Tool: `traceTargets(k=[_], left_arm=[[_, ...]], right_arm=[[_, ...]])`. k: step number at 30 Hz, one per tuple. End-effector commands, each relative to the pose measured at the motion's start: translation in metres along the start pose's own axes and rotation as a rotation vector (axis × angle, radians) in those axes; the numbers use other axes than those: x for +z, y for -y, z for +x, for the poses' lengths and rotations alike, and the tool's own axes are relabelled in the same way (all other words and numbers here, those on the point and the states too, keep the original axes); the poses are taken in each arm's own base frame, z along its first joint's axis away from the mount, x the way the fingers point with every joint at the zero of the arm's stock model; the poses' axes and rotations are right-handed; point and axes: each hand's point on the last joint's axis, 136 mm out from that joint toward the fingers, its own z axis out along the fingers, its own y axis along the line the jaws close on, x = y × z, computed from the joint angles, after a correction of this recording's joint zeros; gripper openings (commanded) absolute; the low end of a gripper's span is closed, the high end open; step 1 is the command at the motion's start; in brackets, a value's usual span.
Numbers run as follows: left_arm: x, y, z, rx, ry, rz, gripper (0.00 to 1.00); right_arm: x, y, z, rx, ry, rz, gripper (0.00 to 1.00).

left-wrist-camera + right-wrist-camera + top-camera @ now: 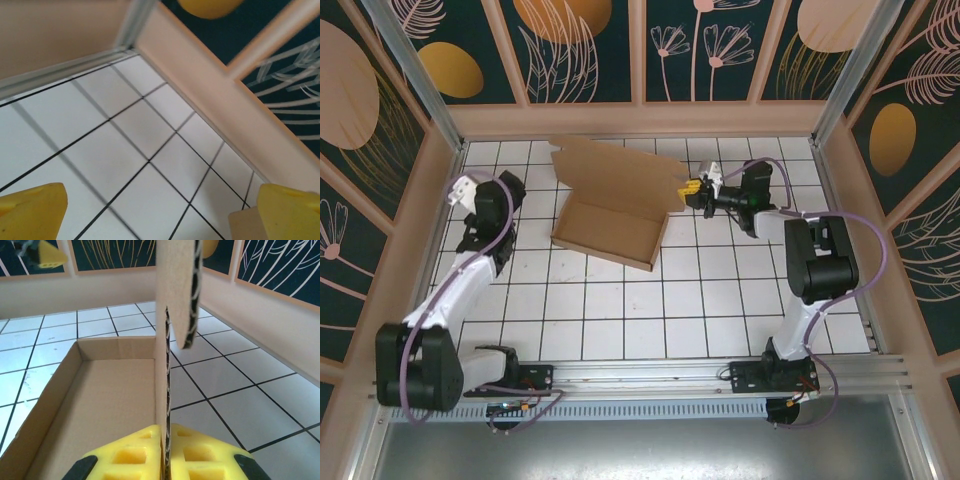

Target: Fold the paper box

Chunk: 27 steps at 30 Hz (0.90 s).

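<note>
Top external: we see the paper box (610, 215) on desk (720, 300), far centre, tray part-formed w/ rear flap raised. Right jaws pinch an upright flap at its right edge. Left jaws spread wide, well apart from box.

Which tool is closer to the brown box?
Right. The right tool pinches an upright flap of the paper box; the left tool is open, off to its left, apart.
</note>
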Motion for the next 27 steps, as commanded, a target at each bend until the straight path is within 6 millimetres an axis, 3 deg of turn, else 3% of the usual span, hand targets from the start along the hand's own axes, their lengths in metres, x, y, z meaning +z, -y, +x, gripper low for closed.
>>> traceTargets(k=[1,6,9,14,16,21,22,24,27], left_arm=[[0.015,0.063,-0.012,0.160,0.045,0.275,0.97],[0.013,0.091,0.003,0.418,0.137,0.534,0.97],[0.020,0.101,0.026,0.553,0.085,0.663,0.88],[0.027,0.105,0.050,0.590,0.030,0.777,0.87],[0.044,0.095,0.040,0.561,0.077,0.670,0.91],[0.086,0.051,-0.013,0.336,0.192,0.337,0.93],[0.099,0.044,-0.014,0.323,0.180,0.271,0.93],[0.119,0.049,-0.012,0.318,0.143,0.244,0.93],[0.131,0.080,0.000,0.299,0.080,0.386,0.93]], right_arm=[[-0.004,-0.004,-0.009,-0.082,-0.009,0.016,0.10],[-0.006,-0.008,-0.007,-0.074,-0.023,0.009,0.07],[-0.007,-0.012,-0.007,-0.064,-0.022,0.004,0.04],[-0.013,-0.019,-0.003,-0.050,-0.046,-0.001,0.03],[-0.014,-0.021,-0.001,-0.044,-0.056,0.000,0.03],[-0.017,-0.026,0.000,-0.051,-0.065,0.009,0.03],[-0.018,-0.028,-0.001,-0.050,-0.064,0.007,0.03],[-0.019,-0.031,0.000,-0.049,-0.063,0.006,0.03],[-0.021,-0.036,0.003,-0.042,-0.070,0.003,0.03]])
